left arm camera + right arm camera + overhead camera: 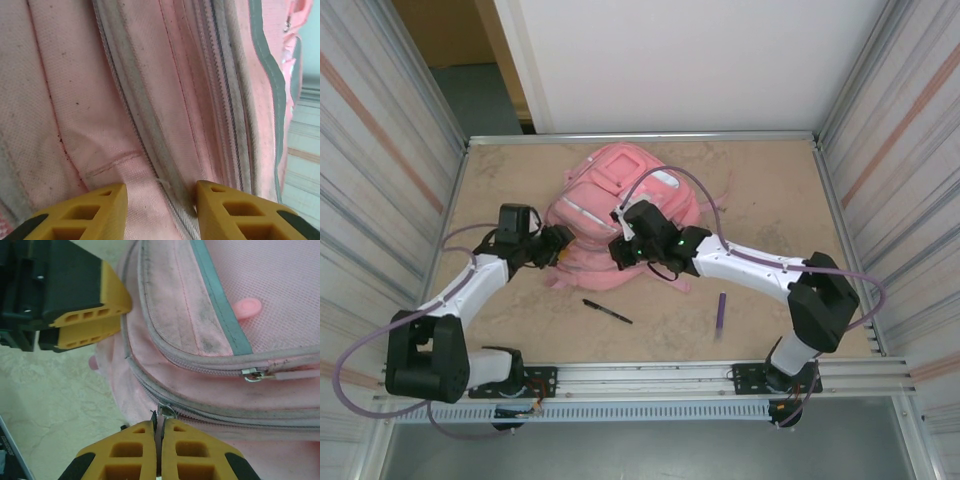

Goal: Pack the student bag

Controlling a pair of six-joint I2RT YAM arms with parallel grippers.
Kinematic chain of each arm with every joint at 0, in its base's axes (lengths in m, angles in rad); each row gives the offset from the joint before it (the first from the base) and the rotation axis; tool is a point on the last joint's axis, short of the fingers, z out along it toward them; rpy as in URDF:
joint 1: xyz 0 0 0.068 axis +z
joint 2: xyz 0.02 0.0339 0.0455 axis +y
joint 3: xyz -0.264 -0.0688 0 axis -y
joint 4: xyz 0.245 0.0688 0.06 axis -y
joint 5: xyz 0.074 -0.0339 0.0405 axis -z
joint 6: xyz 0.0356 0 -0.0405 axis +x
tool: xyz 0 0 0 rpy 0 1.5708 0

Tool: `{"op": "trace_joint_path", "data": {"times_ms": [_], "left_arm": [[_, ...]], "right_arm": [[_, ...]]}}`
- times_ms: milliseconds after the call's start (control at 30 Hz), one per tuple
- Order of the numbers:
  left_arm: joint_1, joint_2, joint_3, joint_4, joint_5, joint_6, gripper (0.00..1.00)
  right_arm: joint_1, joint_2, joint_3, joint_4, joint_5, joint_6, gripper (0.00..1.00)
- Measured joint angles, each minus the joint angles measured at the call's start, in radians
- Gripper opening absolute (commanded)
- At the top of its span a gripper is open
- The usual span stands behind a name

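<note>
Right now the large pink fabric student bag (610,190) is lying flat on the tan table (770,200), roughly mid-table and just beyond both claws. Its long axis is running away from the arm bases with a slight lean to the right.

The right gripper (159,424) is sitting at the bag's near edge with its yellow fingers pressed together, pinching the small metal zip pull (166,411) of the lower zip. From that pinch the grey zip track (225,412) is running off to the right in the right wrist view, following the bag's side wall. The coming move is hanging on that line. As I judge it, the pull needs dragging along the track, not across it, to open the compartment. A second zip above it, with a pale pink tab (280,375), is lying closed.

The left gripper (161,189) is sitting against the bag's left flank with its fingers spread. A fold of pink fabric and a grey seam are lying between them, and I cannot tell whether they are gripping that fabric or merely straddling it. It is looking placed to steady the bag while the right arm, the one on the zip, does the pulling.

A slim black pen (608,312) and a short purple marker (721,312) are lying on the table nearer the bases. They are well apart from each other and outside the bag, so the packing is looking hardly begun.
</note>
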Motion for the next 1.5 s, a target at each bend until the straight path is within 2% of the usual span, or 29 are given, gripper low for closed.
{"op": "trace_joint_path", "data": {"times_ms": [167,200,267,300,500,700,800,967,1067,1167,1267,1367,1500], "left_arm": [[0.0,0.058,0.0,0.047,0.001,-0.023,0.28],[0.0,0.061,0.0,0.049,0.001,-0.025,0.24],[0.0,0.062,0.001,0.051,0.003,-0.029,0.02],[0.0,0.062,0.003,0.056,0.005,-0.032,0.0],[0.017,0.062,0.022,0.037,0.023,-0.011,0.0],[0.047,0.064,0.025,0.012,0.072,0.011,0.0],[0.054,0.073,0.036,-0.006,0.086,0.028,0.0],[0.06,0.091,0.046,-0.014,0.106,0.039,0.0],[0.056,0.101,0.046,-0.003,0.138,0.038,0.0],[0.053,0.103,0.046,-0.002,0.152,0.038,0.0],[0.055,0.099,0.043,-0.004,0.145,0.037,0.0],[0.035,0.082,0.031,-0.001,0.13,0.031,0.0],[0.01,0.058,0.006,0.012,0.119,0.021,0.0]], "right_arm": [[0.024,0.028,0.024,0.0,0.011,0.0,0.0],[0.027,0.029,0.024,0.0,0.014,0.0,0.0],[0.03,0.029,0.024,0.0,0.015,0.0,0.0],[0.032,0.029,0.024,0.0,0.018,0.0,0.0],[0.046,0.023,-0.008,0.002,0.073,-0.048,0.0],[0.032,-0.019,-0.119,0.022,0.193,-0.163,0.0],[-0.016,-0.039,-0.146,0.021,0.224,-0.19,0.04],[-0.156,-0.045,-0.166,0.014,0.226,-0.208,0.05],[-0.222,-0.044,-0.175,0.016,0.181,-0.207,0.1],[-0.248,-0.044,-0.174,0.006,0.157,-0.203,0.29],[-0.273,-0.047,-0.157,-0.054,0.131,-0.199,0.4],[-0.283,-0.08,-0.146,-0.097,0.042,-0.203,0.44],[-0.286,-0.127,-0.085,-0.171,-0.116,-0.269,0.45]]}}
